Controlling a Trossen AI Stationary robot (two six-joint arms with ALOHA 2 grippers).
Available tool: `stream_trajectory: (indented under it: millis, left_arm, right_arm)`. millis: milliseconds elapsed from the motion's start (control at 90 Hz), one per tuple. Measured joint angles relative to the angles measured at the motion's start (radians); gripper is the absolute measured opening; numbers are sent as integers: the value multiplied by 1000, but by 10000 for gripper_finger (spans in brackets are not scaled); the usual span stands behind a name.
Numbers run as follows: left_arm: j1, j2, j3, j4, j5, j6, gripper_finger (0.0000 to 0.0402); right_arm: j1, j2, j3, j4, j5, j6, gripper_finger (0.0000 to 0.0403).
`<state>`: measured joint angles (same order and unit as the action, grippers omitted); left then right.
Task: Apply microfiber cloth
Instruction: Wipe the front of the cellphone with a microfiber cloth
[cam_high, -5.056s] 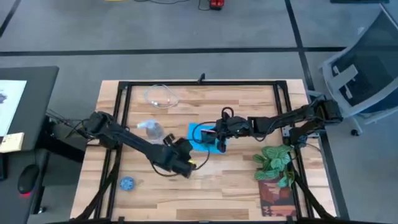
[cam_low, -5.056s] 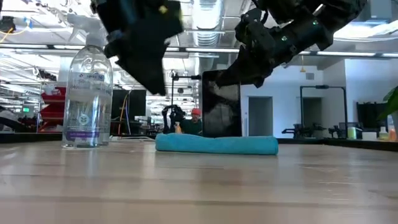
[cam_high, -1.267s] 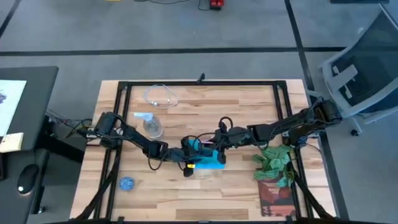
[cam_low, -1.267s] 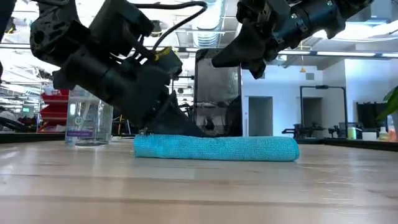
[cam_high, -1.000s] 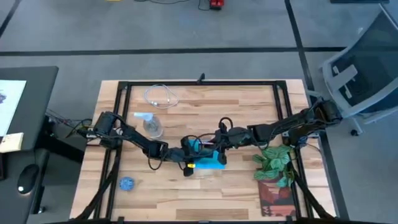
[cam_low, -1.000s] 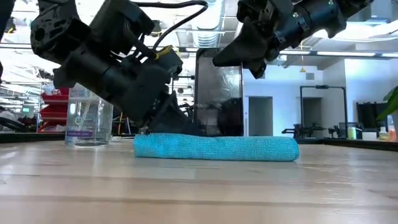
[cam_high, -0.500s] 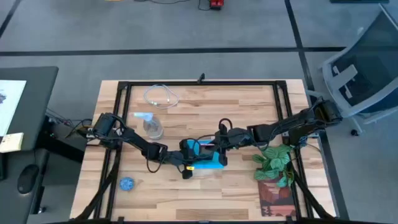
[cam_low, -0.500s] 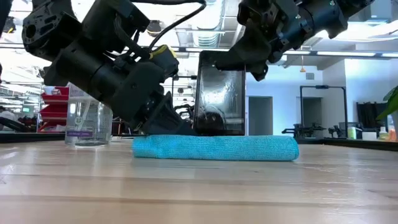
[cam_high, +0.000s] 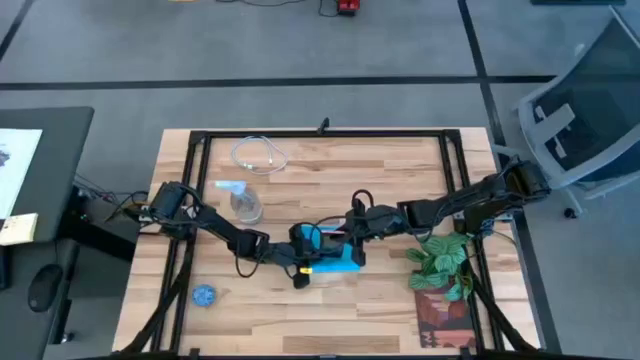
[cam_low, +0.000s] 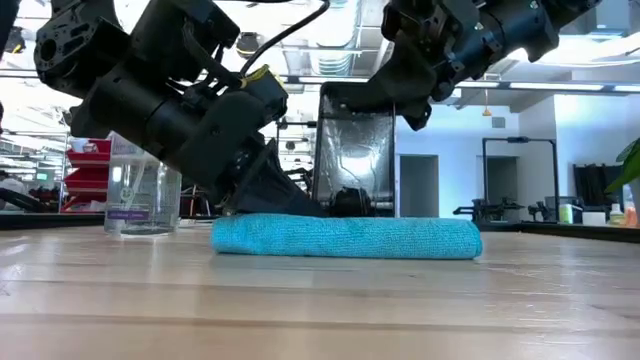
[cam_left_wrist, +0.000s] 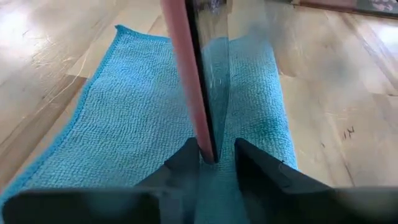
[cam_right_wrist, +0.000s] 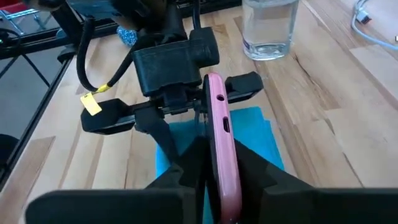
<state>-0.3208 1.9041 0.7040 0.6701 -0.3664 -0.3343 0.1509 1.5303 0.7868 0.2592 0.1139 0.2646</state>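
The bright sky-blue microfiber cloth (cam_low: 346, 238) lay mid-table on the pale wooden tabletop (cam_high: 400, 170) beneath both grippers, only the right gripper (cam_right_wrist: 214, 163) clamped on the upright pink-edged black phone (cam_low: 353, 150).

overhead, table-level, two close wrist views

A folded microfiber cloth (cam_low: 346, 237) lies flat on the wooden desk (cam_low: 320, 300). A black phone (cam_low: 353, 150) stands upright on its edge on the cloth. The right end effector (cam_low: 395, 95) clamps the phone's top. The left end effector (cam_low: 285, 195) is low at the phone's lower edge, its fingers apart. A clear bottle (cam_low: 139, 190) stands at 9 o'clock, well apart.
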Motion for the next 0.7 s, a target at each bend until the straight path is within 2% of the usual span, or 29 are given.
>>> stream_trajectory:
  millis: [478,700]
  left_arm:
    - [-5,0,0,62,-28,-7,77]
    - [-3,0,0,71,-31,-11,51]
  right_arm:
    - [9,0,0,-20,-5,-4,31]
    - [12,0,0,-20,-5,-3,34]
